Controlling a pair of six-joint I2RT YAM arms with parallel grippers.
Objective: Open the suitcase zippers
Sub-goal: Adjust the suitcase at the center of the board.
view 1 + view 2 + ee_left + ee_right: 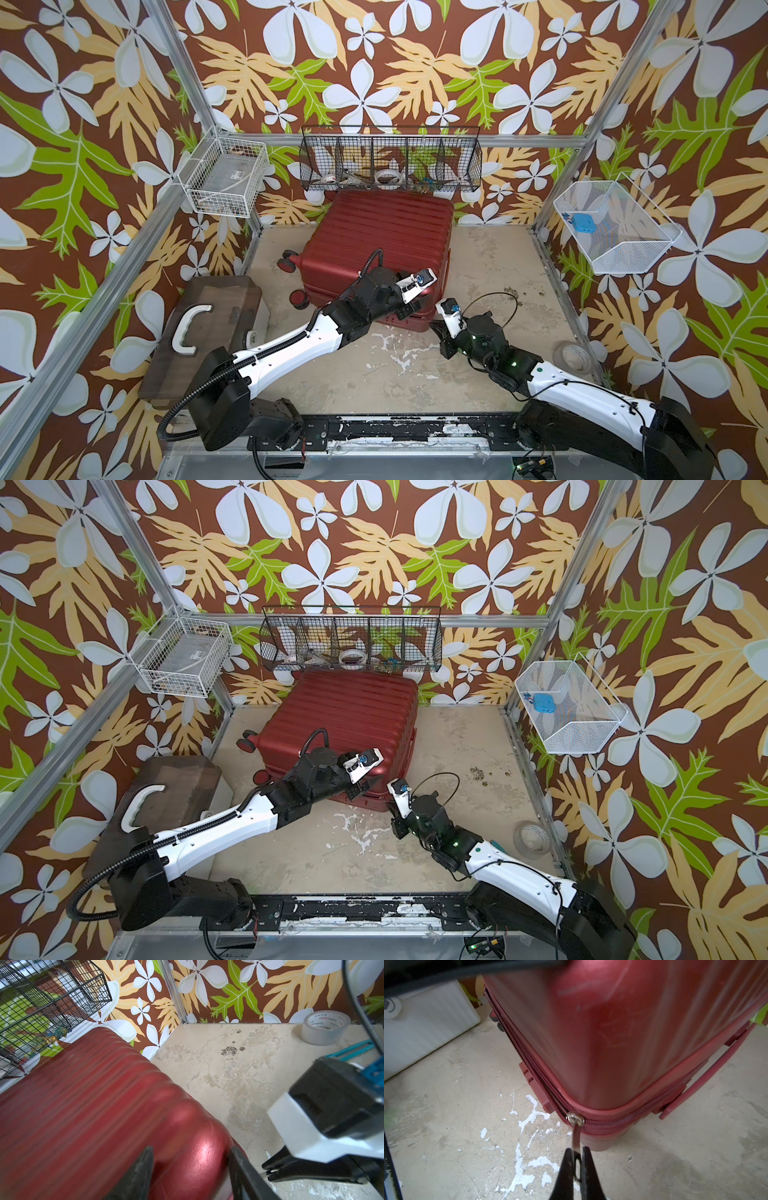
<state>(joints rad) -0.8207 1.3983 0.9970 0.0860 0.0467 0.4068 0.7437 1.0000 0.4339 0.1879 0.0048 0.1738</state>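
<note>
The dark-red ribbed suitcase (374, 232) (340, 712) lies flat at the back of the floor. My left gripper (191, 1167) is over its near right corner, jaws apart, with the rounded corner (199, 1147) between them; whether the fingers touch the shell I cannot tell. My right gripper (576, 1150) (434, 326) is low beside that same corner, shut on the silver pull tab (576, 1134). The slider (574, 1119) sits right at the corner. The zipper band (623, 1121) is closed on one side of the slider and parted along the other side (529, 1068).
A brown translucent box with a white handle (208, 324) stands left of the suitcase. A clear tape roll (575, 357) (325, 1026) lies by the right wall. A black wire basket (390, 162) hangs just behind the suitcase, and white wire baskets (224, 178) (611, 228) hang on the side walls.
</note>
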